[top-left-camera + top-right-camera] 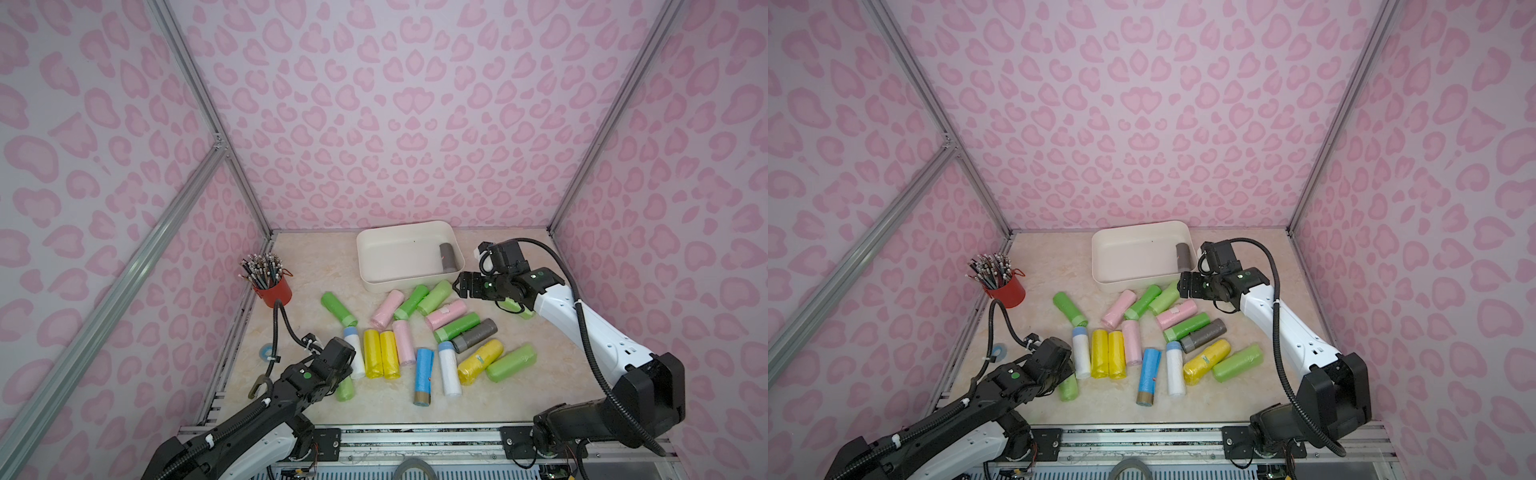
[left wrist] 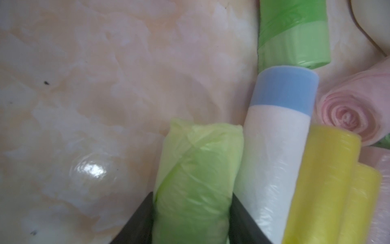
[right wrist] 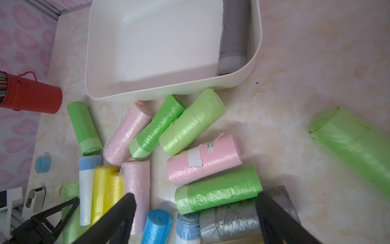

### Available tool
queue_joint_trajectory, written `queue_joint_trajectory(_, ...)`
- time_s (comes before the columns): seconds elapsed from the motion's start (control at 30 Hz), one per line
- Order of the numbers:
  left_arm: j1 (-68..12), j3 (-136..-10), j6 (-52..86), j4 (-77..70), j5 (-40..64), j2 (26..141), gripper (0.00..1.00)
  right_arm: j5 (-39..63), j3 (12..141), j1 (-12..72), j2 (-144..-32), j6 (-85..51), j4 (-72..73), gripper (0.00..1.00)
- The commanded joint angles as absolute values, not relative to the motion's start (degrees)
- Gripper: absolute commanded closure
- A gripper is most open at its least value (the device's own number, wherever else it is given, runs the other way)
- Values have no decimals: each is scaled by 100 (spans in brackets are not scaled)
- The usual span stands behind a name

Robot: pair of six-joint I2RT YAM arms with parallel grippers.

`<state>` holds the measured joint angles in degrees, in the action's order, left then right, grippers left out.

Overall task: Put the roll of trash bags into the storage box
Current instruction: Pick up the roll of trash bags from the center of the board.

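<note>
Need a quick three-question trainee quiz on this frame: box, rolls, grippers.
1. True or false: the box holds two rolls.
2. Which roll does the left gripper clamp? A yellow roll; B light green roll; C pink roll.
3. Fill in: the right gripper is ____ (open or shut).
Key: 1 false, only one grey roll lies in it. 2 B. 3 open, holding nothing.

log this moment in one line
left gripper: shut on light green roll | right gripper: open, empty | storage box: one grey roll inside
</note>
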<state>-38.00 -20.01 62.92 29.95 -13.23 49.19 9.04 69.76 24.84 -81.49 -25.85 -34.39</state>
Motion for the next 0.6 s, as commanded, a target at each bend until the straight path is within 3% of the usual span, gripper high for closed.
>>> queue_joint_trajectory(0.0,-3797,-1899,6407,3030,-1431,4900,51,941,7038,2487,-8217,-2454,-3511,9)
queue_joint_trajectory(0.33,-3795,-1723,6305,2719,-1344,5171,44,1002,7032,2471,-8283,-2439,-3546,9)
queue_joint_trajectory(0.57,-3797,-1861,6058,2531,-1486,5250,56,1054,7013,2470,-8297,-2452,-3555,9)
